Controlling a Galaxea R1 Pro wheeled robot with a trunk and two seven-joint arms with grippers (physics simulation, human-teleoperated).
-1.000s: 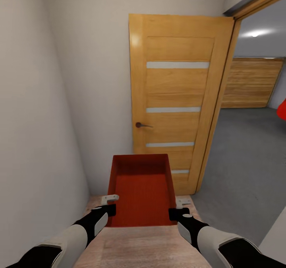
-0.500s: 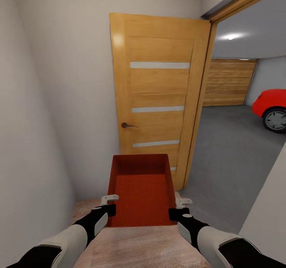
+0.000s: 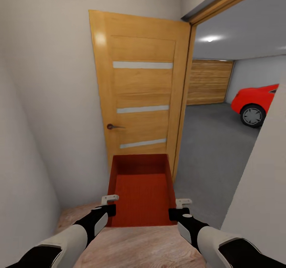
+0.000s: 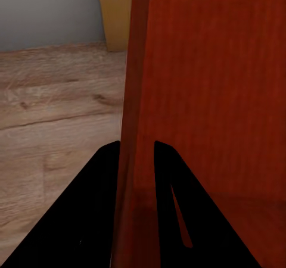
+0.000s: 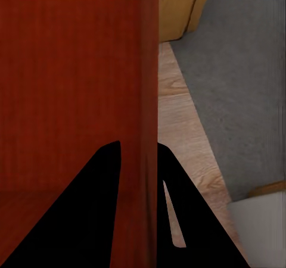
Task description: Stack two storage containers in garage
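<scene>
Both grippers, left (image 3: 110, 204) and right (image 3: 177, 207), clamp opposite side walls of the red bin (image 3: 142, 188), held level above the wood floor (image 3: 135, 248) beside an open door (image 3: 139, 97), garage (image 3: 222, 140) and car (image 3: 258, 101) beyond.

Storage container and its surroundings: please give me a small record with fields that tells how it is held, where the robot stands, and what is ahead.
carried item: storage container, red-orange, open top, nothing inside
left tool: shut on the container's left wall, one finger each side
right tool: shut on the container's right wall, same way
under robot: light wood plank floor
ahead left: wooden door, swung open against the wall
ahead right: garage floor, dark grey
in garage: red car, partly visible; wooden garage door
</scene>
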